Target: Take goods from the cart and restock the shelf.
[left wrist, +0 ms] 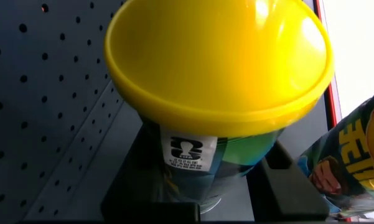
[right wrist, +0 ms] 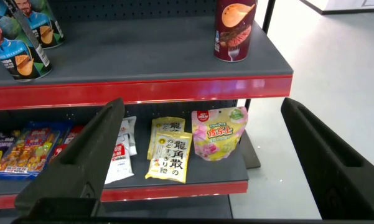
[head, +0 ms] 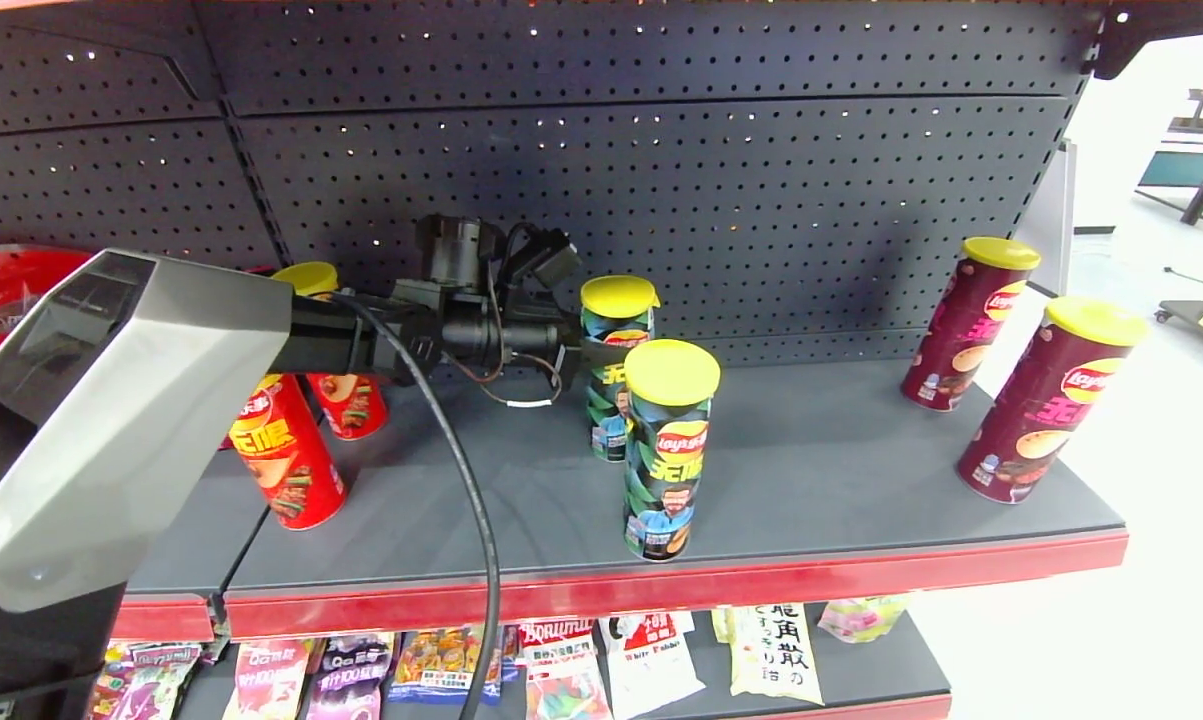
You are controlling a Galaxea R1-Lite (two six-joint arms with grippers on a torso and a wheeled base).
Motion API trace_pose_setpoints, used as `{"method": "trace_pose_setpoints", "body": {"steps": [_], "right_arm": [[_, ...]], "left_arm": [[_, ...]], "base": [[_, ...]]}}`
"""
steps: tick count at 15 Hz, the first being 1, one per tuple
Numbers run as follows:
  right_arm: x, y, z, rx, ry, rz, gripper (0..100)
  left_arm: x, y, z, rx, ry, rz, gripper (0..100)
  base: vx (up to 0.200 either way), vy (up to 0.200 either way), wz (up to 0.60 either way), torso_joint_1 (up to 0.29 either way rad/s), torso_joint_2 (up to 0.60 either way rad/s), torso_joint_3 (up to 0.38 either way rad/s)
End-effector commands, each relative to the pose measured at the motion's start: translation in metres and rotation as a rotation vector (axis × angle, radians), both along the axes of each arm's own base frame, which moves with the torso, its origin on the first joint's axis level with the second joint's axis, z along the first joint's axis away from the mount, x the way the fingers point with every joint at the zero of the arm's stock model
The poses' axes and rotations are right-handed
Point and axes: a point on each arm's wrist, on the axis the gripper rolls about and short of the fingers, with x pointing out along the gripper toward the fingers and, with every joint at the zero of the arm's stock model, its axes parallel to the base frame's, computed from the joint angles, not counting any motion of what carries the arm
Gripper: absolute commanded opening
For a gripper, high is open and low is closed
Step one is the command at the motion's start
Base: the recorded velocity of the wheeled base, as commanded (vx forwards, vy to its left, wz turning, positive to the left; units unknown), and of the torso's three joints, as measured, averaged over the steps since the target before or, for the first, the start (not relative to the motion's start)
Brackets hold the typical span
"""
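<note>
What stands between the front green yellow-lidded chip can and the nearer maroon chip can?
Nothing: head view shows bare grey shelf between green can and maroon can.
</note>
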Motion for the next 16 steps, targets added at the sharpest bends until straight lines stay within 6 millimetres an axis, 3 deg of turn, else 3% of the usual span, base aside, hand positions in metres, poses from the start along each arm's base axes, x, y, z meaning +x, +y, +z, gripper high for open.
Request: {"method": "trace_pose_setpoints", "body": {"steps": [1,14,15,16], "right_arm": [[0.0000,0.0000,0.0000,0.000,0.000,0.000,100],[0.0000,0.0000,0.0000,0.000,0.000,0.000,100],[0.0000,0.0000,0.0000,0.000,0.000,0.000,100],[0.0000,0.0000,0.0000,0.000,0.000,0.000,100]], "left_arm": [[0.0027,-0.0011,-0.0086,0.007,0.016,-0.001,0],[0.0004,-0.0002,-0.0085,0.037,0.007,-0.014,0],[0.0000,0.0000,-0.0071,0.036,0.004,-0.014,100],[-0.0002,0.0000,-0.0063,0.035,0.003,-0.014,100]], "base": [[0.000,0.000,0.00,0.000,0.00,0.000],[0.000,0.000,0.00,0.000,0.00,0.000],[0.000,0.000,0.00,0.000,0.00,0.000],[0.000,0.000,0.00,0.000,0.00,0.000]]}}
